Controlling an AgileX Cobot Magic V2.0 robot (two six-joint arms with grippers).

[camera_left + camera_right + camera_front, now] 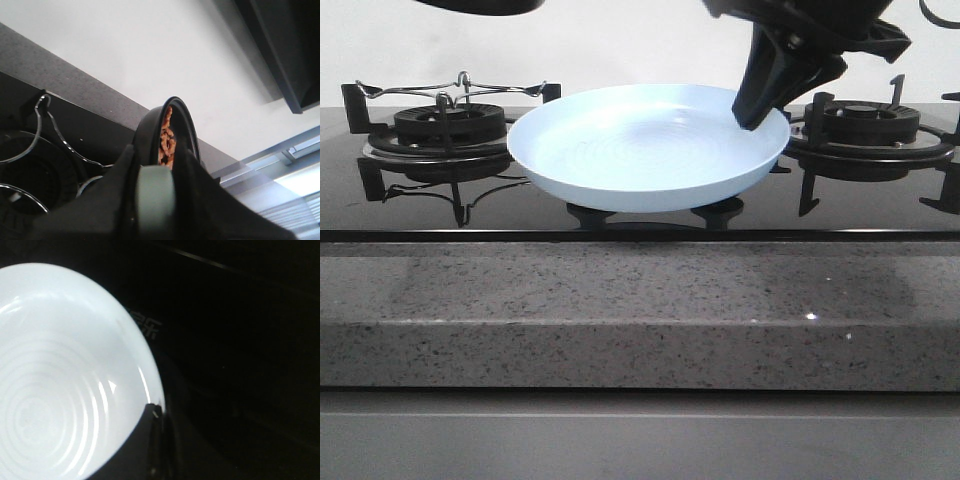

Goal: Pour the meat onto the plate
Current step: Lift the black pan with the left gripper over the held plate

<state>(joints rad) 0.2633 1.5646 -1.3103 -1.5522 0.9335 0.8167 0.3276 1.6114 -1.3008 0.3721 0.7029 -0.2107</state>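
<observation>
The pale blue-white plate hangs just above the black cooktop between the two burners. My right gripper is shut on its right rim; in the right wrist view the fingertips pinch the edge of the plate, which holds no meat. My left gripper is shut on the grey-green handle of a black frying pan, held high and seen edge-on. Reddish-brown meat pieces lie inside the pan. In the front view only a dark edge shows at the top left.
A burner with black grates and a wire rack stands at the left, another burner at the right, close to my right gripper. A speckled grey stone counter edge runs along the front.
</observation>
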